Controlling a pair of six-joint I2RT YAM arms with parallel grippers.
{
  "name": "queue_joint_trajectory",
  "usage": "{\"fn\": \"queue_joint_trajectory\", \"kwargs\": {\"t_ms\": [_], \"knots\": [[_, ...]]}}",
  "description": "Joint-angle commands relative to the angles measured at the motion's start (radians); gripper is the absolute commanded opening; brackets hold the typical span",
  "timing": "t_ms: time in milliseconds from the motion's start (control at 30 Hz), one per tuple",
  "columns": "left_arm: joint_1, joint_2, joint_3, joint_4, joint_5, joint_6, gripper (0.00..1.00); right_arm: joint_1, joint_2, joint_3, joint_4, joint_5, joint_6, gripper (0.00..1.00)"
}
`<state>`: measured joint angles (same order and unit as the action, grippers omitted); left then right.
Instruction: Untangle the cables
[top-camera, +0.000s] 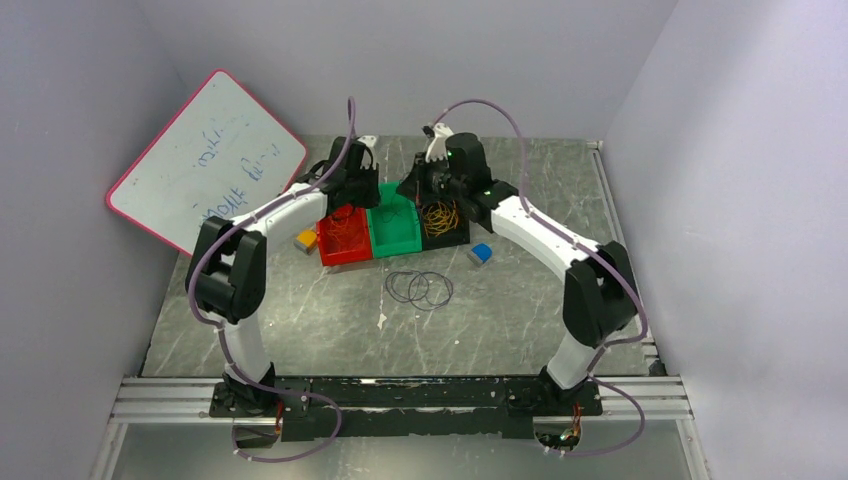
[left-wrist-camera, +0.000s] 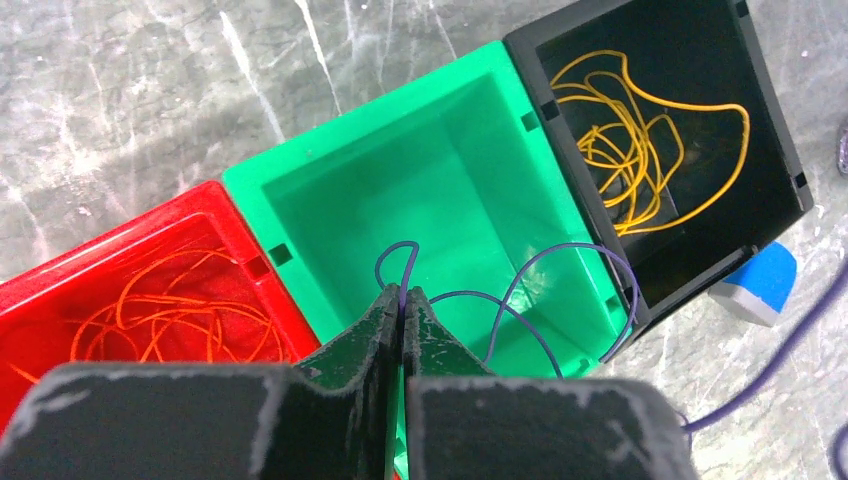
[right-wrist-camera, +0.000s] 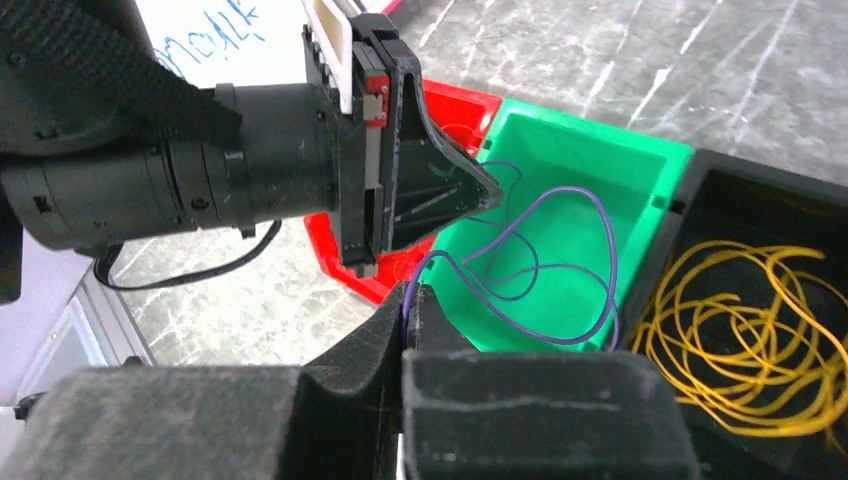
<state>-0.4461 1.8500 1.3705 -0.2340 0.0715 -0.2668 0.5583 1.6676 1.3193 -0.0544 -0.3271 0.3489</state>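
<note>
A thin purple cable (left-wrist-camera: 575, 246) hangs in loose loops over the green bin (left-wrist-camera: 470, 180), stretched between both grippers. My left gripper (left-wrist-camera: 403, 295) is shut on one strand of it above the bin's left edge. My right gripper (right-wrist-camera: 410, 292) is shut on another strand (right-wrist-camera: 612, 262), facing the left gripper (right-wrist-camera: 492, 195) across the bin. An orange cable (left-wrist-camera: 170, 320) lies in the red bin (left-wrist-camera: 110, 245). A yellow cable (left-wrist-camera: 640, 150) lies in the black bin (left-wrist-camera: 650, 30). Dark cable loops (top-camera: 420, 290) rest on the table in front of the bins.
The three bins stand side by side at the table's middle back. A small orange block (top-camera: 306, 240) sits left of them and a blue block (top-camera: 480, 254) to their right. A whiteboard (top-camera: 205, 160) leans against the left wall.
</note>
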Motion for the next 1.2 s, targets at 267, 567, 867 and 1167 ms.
{"fn": "queue_joint_trajectory", "kwargs": {"t_ms": [267,567,867,1167], "knots": [[0.020,-0.013,-0.005,0.023,-0.073,0.011,0.07,0.014,0.119,0.073,0.060,-0.007,0.022,0.00],[0.021,-0.052,-0.014,0.015,-0.163,0.037,0.07,0.014,0.124,0.046,0.060,0.007,0.028,0.00],[0.021,-0.044,-0.017,0.047,-0.044,0.050,0.07,0.014,0.104,-0.015,0.069,0.023,0.030,0.00],[-0.009,0.042,0.012,0.052,0.101,0.038,0.10,0.012,0.074,-0.053,0.054,0.100,0.027,0.00]]}}
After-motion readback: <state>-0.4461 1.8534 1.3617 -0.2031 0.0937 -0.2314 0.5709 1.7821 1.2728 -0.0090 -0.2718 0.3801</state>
